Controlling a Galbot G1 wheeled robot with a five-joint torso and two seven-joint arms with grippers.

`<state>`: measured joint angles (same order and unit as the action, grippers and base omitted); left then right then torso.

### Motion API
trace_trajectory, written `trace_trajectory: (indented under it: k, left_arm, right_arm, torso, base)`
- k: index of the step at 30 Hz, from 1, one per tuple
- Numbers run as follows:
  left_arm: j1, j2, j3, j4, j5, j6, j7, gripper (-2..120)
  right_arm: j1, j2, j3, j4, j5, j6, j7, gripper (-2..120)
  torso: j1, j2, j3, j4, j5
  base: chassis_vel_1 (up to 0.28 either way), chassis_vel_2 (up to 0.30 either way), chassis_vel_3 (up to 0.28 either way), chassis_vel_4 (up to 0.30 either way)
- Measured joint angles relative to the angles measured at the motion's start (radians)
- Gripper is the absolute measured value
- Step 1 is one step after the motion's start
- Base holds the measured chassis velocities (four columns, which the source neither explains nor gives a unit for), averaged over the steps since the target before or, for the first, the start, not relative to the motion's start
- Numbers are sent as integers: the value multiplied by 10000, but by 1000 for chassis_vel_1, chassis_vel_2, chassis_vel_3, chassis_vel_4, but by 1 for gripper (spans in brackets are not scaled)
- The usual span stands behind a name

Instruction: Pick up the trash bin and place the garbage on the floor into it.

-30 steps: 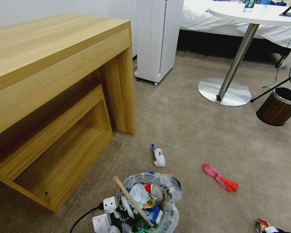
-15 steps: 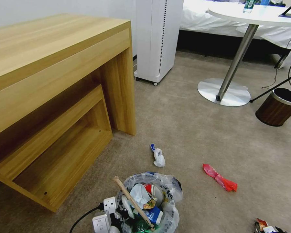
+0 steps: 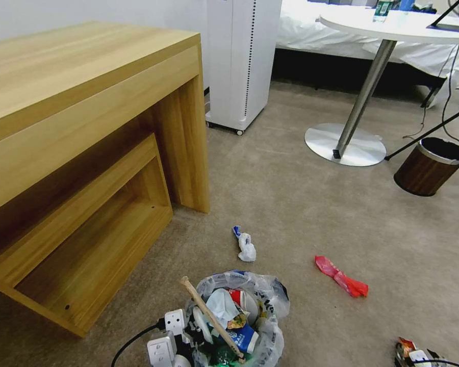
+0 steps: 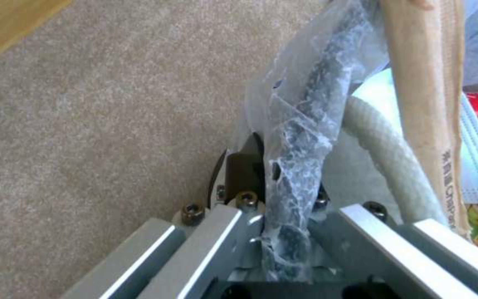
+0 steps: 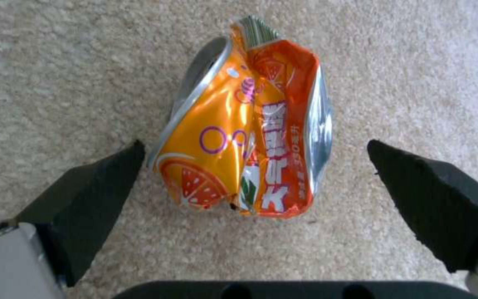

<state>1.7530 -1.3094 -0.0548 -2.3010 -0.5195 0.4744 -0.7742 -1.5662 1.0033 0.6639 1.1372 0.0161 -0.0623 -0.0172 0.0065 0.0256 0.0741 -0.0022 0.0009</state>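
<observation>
Orange can point(image 5: 245, 141) lies between right hand's point(image 5: 255, 166) spread fingers.

beige carpet point(image 3: 290, 193), wooden desk point(image 3: 76, 117), round white table point(image 3: 392, 25)

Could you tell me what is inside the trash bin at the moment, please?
In the trash bin, held at its rim by the left gripper, lie a wooden stick, a pale blue face mask, a red cup and a blue-white carton. Anything beneath is covered.

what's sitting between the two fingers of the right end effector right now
An orange drink can, crumpled, lies flat on the carpet between the open fingers of the right end effector, touching neither. The right wrist view shows this.
</observation>
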Motion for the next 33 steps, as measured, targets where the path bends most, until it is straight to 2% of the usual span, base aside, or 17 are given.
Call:
trace_trajectory:
  k: [4,6,7,9,12,14,15,16,17,18,21,22,23,24,27,33]
  left_arm:
    - [-1,-43,6,19,49,0,2,0]
    - [-5,-63,6,24,53,0,5,0]
    - [-14,-89,5,42,54,0,1,0]
    - [-14,-122,3,55,58,0,2,0]
    - [43,-215,-11,76,150,-1,21,0]
    - [77,-224,-15,86,178,-5,28,0]
    - [137,-231,-23,87,233,-16,46,0]
    - [177,-242,-27,86,282,-28,59,0]
    - [177,-242,-27,86,282,-28,59,0]
    - [191,-253,-30,82,317,-33,64,0]
    - [218,-280,-33,76,380,-41,80,0]
    - [234,-293,-33,74,401,-47,88,0]
    - [243,-303,-34,72,422,-51,93,0]
    - [243,-303,-34,72,422,-51,93,0]
    - [224,-311,-34,76,423,-76,122,0]
    - [177,-316,-29,83,423,-90,154,0]
  right_arm:
    - [57,-232,-21,-93,237,164,-143,100]
    - [106,-343,-11,-132,334,194,-138,98]
    - [109,-377,-12,-163,375,263,-201,95]
    - [108,-400,-26,-172,415,327,-247,92]
    - [123,-457,-158,-180,569,469,-286,80]
    - [131,-464,-187,-183,596,490,-301,76]
    - [151,-488,-220,-192,626,528,-299,69]
    - [174,-519,-244,-200,640,549,-291,66]
    - [174,-519,-244,-200,640,549,-291,66]
    - [191,-548,-273,-202,655,586,-279,61]
    - [220,-603,-339,-202,727,692,-234,52]
    - [251,-634,-367,-218,758,769,-200,49]
    - [264,-669,-390,-233,784,844,-174,42]
    - [264,-669,-390,-233,784,844,-174,42]
    - [244,-716,-397,-207,870,863,-146,32]
    - [150,-772,-383,-57,1143,929,-141,25]
  torso:
    - [-1,-6,1,6,23]
    - [-2,-9,2,28,23]
    - [-2,-10,2,15,15]
    - [-2,-10,3,15,10]
    - [-3,-11,3,2,2]
    - [-2,-10,2,-2,0]
    - [-2,-10,2,-2,3]
    - [-2,-9,1,8,8]
    - [-2,-9,1,8,8]
    - [-2,-9,2,10,10]
    - [0,-10,2,3,9]
    - [0,-9,2,8,10]
    - [0,-8,2,7,0]
    - [0,-8,2,7,0]
    - [0,-6,1,3,-1]
    - [0,-6,1,0,-4]
  base:
    - [0,0,0,0]
    - [0,0,0,0]
    - [-2,11,84,20]
    - [-37,4,84,4]
    - [0,0,0,0]
    - [0,0,0,0]
    - [0,0,0,0]
    - [0,0,0,0]
    - [0,0,0,0]
    - [0,0,0,0]
    - [0,0,0,0]
    - [0,0,0,0]
    - [0,0,0,0]
    - [0,0,0,0]
    - [0,0,0,0]
    - [0,0,0,0]
